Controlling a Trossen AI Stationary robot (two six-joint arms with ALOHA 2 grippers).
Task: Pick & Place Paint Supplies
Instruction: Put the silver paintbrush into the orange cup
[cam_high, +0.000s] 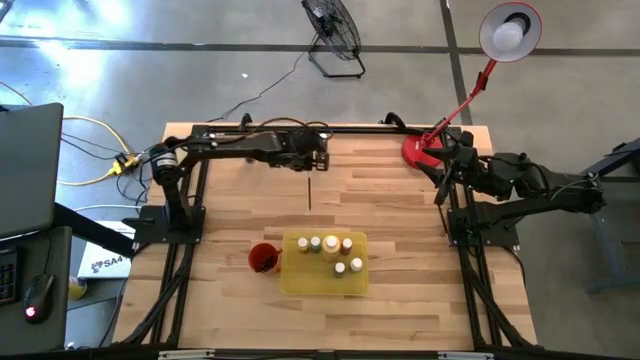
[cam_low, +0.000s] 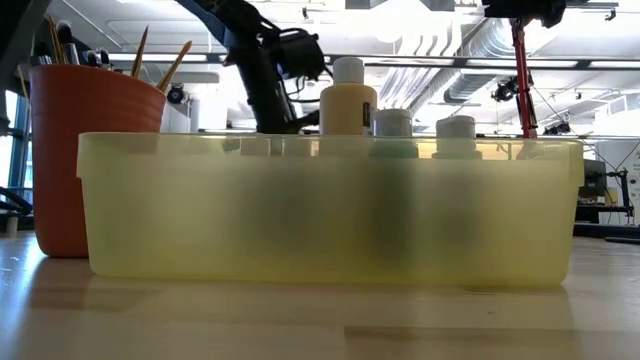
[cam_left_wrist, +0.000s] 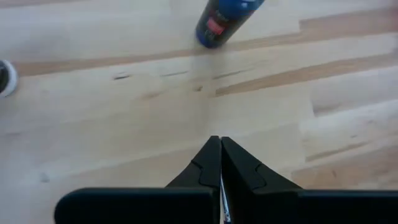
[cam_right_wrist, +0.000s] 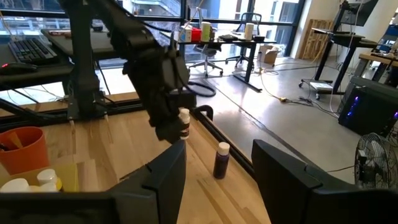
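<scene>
I see my left gripper clenched on a thin paintbrush at the table's far side; six paint bottles stand in the yellow tray; right gripper waits released.

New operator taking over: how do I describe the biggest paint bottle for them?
Find the yellow tray on the wooden table, beside the red cup. In its row of four capped bottles, the biggest bottle stands third from the cup: cream-yellow, taller and fatter than the rest.
</scene>
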